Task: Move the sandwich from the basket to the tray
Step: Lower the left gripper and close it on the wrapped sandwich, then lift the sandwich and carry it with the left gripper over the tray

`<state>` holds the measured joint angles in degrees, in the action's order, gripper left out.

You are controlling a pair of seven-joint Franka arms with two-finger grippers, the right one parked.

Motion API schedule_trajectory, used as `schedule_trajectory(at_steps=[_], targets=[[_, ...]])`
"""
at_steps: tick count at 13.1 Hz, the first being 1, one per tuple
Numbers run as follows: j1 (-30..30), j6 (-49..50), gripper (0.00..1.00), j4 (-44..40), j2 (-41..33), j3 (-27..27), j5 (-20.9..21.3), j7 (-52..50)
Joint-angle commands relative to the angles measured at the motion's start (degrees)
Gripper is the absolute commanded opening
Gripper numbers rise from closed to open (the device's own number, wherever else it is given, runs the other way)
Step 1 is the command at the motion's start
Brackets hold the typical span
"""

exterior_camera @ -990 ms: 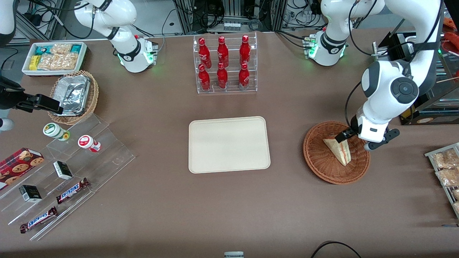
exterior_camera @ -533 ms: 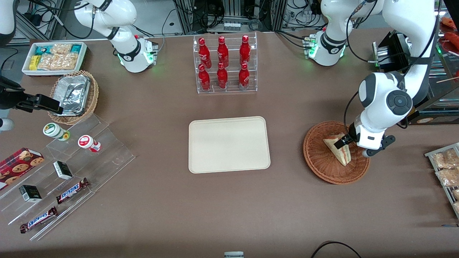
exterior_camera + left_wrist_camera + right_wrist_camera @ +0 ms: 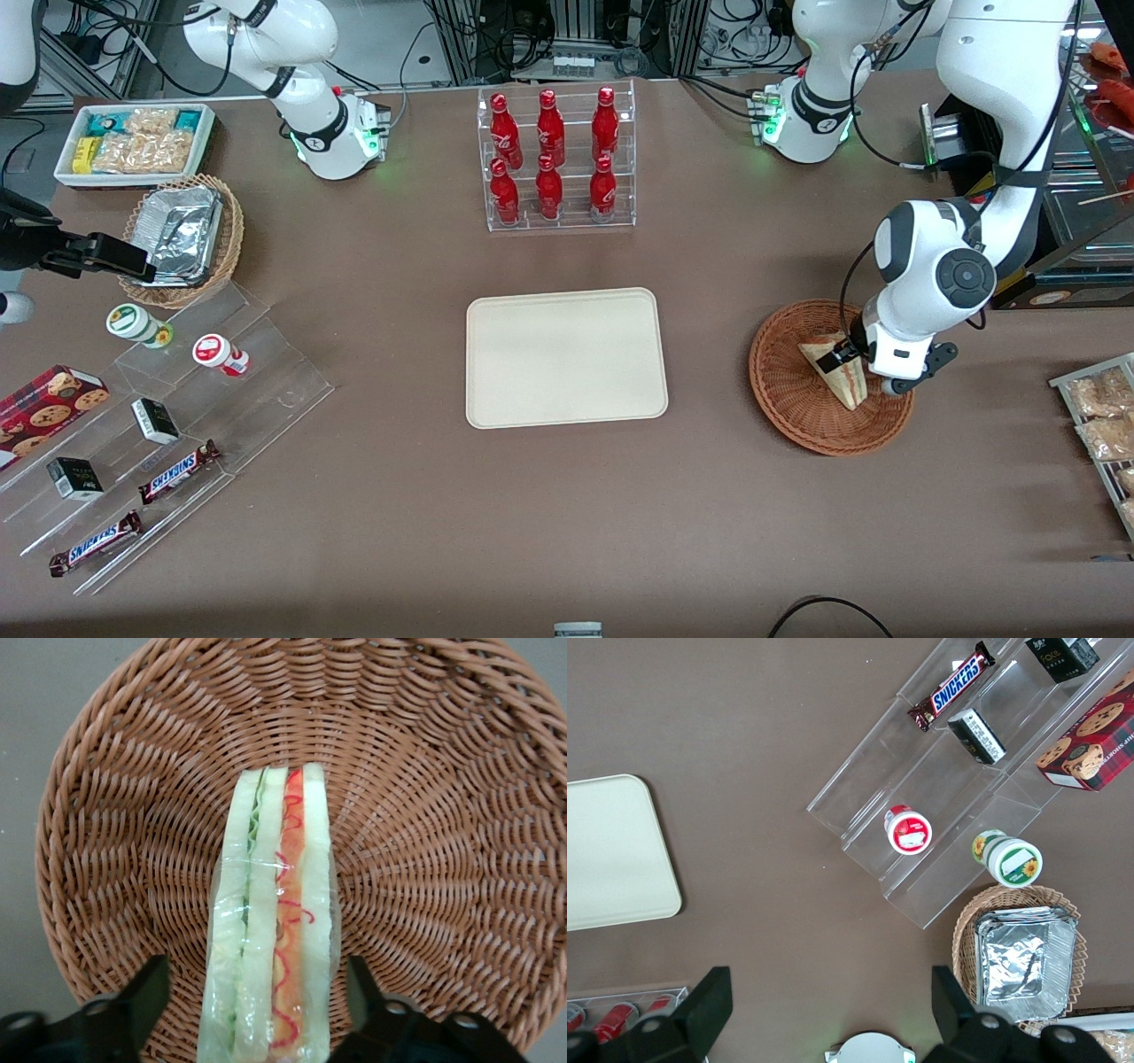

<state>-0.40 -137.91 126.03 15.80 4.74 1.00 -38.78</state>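
Over the basket (image 3: 830,379), toward the working arm's end of the table, your gripper (image 3: 858,370) sits low above the sandwich (image 3: 837,369), which lies in the bowl with its cut edge turned up and its narrow tip pointing nearer the front camera. From the front view you can see the tray (image 3: 566,357) lying flat at the table's middle, well apart from the basket, with bare table between them, so judge the carry as a plain sideways sweep once the wedge is clear of the wicker rim. From the left wrist view the sandwich (image 3: 273,921) stands on edge in the basket (image 3: 425,771), its green, red and orange layers running straight between your fingers (image 3: 142,997), which are spread wide, one on each bread face and neither one touching the wrap so far as you can tell. That alignment looks right: close across the two flat bread faces, not across the filling edge. Go down a little more so the pads take the thick part of the wedge, and squeeze gently, since the soft bread will likely crush and the clear wrap may slip. Lift straight up before you travel. From the right wrist view you see only a corner of the tray (image 3: 611,855) and the parked end's goods, nothing that bears on the grasp.
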Motion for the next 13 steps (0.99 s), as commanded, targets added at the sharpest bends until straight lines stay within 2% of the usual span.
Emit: schedule_trajectory(at_steps=[1,4,8,11,13], targets=[[0.22,-0.78,0.0,1.15,-0.42,0.1,-0.12,-1.04],[0.22,3.67,0.0,-0.42,-1.65,-0.17,-0.03,1.15],[-0.48,17.82,0.0,-9.98,-2.53,-0.08,-0.21,5.91],[-1.45,25.57,0.0,-17.02,-1.83,2.64,-0.3,6.43],[-1.54,26.12,0.0,-18.71,-1.04,5.88,-0.39,9.33]])
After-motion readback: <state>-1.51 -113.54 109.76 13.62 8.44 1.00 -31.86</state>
